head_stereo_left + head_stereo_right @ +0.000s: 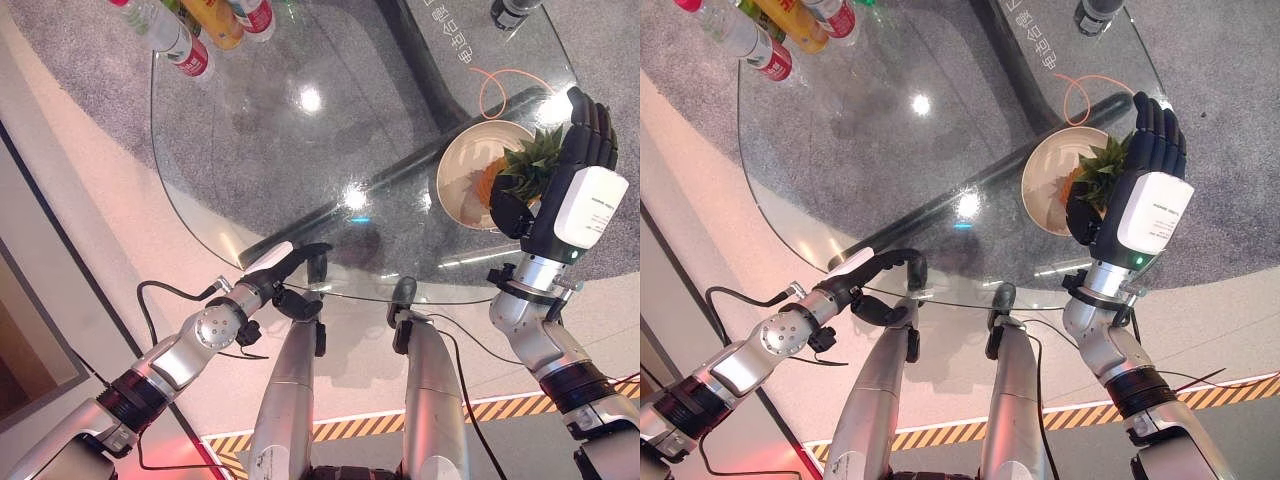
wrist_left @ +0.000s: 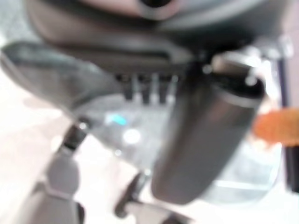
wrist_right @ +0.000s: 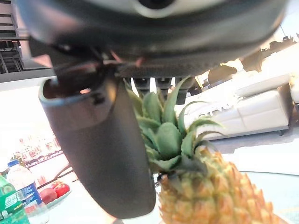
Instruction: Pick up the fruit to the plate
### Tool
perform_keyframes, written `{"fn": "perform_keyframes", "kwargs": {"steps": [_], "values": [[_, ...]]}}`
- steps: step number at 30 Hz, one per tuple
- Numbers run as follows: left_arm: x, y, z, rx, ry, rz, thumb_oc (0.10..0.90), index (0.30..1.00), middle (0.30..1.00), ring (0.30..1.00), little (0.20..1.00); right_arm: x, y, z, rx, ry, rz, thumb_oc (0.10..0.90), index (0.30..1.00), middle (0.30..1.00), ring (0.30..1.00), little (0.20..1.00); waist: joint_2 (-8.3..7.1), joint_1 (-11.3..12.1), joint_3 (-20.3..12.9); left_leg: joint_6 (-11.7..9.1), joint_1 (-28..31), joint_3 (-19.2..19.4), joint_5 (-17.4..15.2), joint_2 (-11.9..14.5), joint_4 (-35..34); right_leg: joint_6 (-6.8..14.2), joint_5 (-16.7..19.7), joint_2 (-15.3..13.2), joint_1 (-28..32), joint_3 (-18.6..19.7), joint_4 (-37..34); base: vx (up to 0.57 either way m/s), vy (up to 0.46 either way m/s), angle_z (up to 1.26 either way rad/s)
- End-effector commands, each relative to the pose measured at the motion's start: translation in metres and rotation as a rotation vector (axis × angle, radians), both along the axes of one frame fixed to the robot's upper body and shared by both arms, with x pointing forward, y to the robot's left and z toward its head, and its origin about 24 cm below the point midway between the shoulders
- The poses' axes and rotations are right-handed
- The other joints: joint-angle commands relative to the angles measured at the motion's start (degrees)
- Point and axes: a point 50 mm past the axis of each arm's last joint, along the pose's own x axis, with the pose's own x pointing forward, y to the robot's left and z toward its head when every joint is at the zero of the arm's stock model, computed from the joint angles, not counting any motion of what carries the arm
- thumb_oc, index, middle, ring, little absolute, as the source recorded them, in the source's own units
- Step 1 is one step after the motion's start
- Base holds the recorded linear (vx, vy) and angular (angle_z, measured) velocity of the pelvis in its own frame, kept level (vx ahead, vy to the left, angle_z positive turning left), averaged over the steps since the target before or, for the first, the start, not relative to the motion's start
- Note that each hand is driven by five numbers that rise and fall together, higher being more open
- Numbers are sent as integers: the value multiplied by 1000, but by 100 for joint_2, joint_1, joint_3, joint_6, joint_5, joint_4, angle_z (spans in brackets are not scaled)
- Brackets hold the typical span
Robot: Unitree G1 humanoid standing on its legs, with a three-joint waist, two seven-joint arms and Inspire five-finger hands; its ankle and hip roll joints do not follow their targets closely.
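A pineapple [image 1: 528, 168] with green leaves lies on a cream plate [image 1: 460, 165] at the right side of the glass table [image 1: 280, 150]. My right hand [image 1: 588, 150] is raised just right of the pineapple, palm turned toward it, fingers straight and open. In the right wrist view its thumb [image 3: 103, 154] hangs close beside the pineapple [image 3: 219, 191] without closing on it. At the table's near edge on the left, my left hand [image 1: 298, 262] rests with its fingers relaxed and holds nothing.
Several bottles [image 1: 185, 35] stand at the far left of the table. An orange cord loop [image 1: 505, 90] lies beyond the plate, with a dark object [image 1: 510, 12] at the far edge. The right wrist view shows a bottle [image 3: 21, 191] and red fruit [image 3: 56, 190].
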Motion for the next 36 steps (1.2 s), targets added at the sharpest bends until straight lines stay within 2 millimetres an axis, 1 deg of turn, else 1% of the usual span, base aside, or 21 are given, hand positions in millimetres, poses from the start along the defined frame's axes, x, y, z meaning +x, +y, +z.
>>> {"fn": "perform_keyframes", "kwargs": {"steps": [1,5,11,14,17,18,19,22,24,26,31,35,36], "values": [[-7,-12,21,-14,-90,-80,800,900,900,900,900,-12,0,50,-62,-292,37,800,900,900,900,900,-194,17,-149,269,189,318,-1218,-335,1259,392,1330,288,433,-235,-1411,0,0,0],[-5,-12,24,-18,-94,-78,800,900,900,900,900,-12,9,55,-94,-303,84,800,900,900,900,900,-190,10,-149,266,156,324,-1178,-340,1256,392,1368,264,392,-230,-1415,0,0,0],[-5,-11,23,-19,-97,-71,800,900,900,900,900,-15,17,57,-117,-294,143,800,900,900,900,900,-212,5,-149,273,232,342,-1190,-344,1235,394,1351,270,457,-225,-1423,0,0,0],[-5,-10,22,-18,-96,-66,800,900,900,900,900,-16,23,57,-121,-270,199,800,900,900,900,900,-234,1,-149,269,312,334,-1197,-345,1216,401,1340,275,530,-219,-1432,0,0,0],[-6,-9,22,-19,-92,-64,800,900,900,900,900,-19,33,55,-127,-231,300,800,900,900,900,900,-248,-2,-149,265,426,330,-1195,-354,1175,406,1328,282,636,-211,-1460,0,0,0],[-7,-9,20,-20,-85,-64,800,900,900,900,900,-20,35,53,-132,-216,315,800,900,900,900,900,-245,7,-149,262,505,330,-1251,-346,1186,414,1281,294,710,-207,-1448,0,0,0],[-7,-9,19,-20,-84,-63,800,900,900,900,900,-20,39,52,-138,-199,344,800,900,900,900,900,-254,7,-149,261,562,330,-1251,-345,1166,417,1278,297,770,-207,-1472,0,0,0],[-7,-9,20,-21,-89,-62,800,900,900,900,900,-21,43,52,-139,-189,382,800,900,900,900,900,-267,-7,-149,262,575,327,-1194,-354,1117,414,1318,292,776,-206,-1508,0,0,0],[-7,-9,18,-26,-88,-60,800,900,900,900,900,-21,52,46,-149,-143,443,800,900,900,900,900,-273,-8,-149,261,740,334,-1184,-349,1032,416,1303,308,930,-202,-1571,0,0,0],[-7,-9,18,-28,-89,-58,800,900,900,900,900,-21,55,45,-152,-130,458,800,900,900,900,900,-278,-8,-149,257,798,333,-1178,-348,1001,419,1301,313,990,-199,-1602,0,0,0],[-7,-8,15,-35,-76,-51,800,900,900,900,900,-22,67,36,-169,-34,559,800,900,900,900,900,-288,15,-149,225,1242,314,-1125,-343,744,432,1275,331,1418,-206,-1776,-28,-8,1],[-8,-7,13,-38,-64,-46,800,900,900,900,900,-23,71,32,-183,-2,589,800,900,900,900,900,-292,19,-149,219,1404,298,-1104,-344,649,434,1267,332,1572,-210,-1835,0,0,0],[-9,-5,11,-38,-52,-43,800,900,900,900,900,-24,74,29,-197,26,612,800,900,900,900,900,-300,27,-149,212,1565,285,-1086,-340,556,439,1257,332,1727,-217,-1895,-37,-40,2]]}}
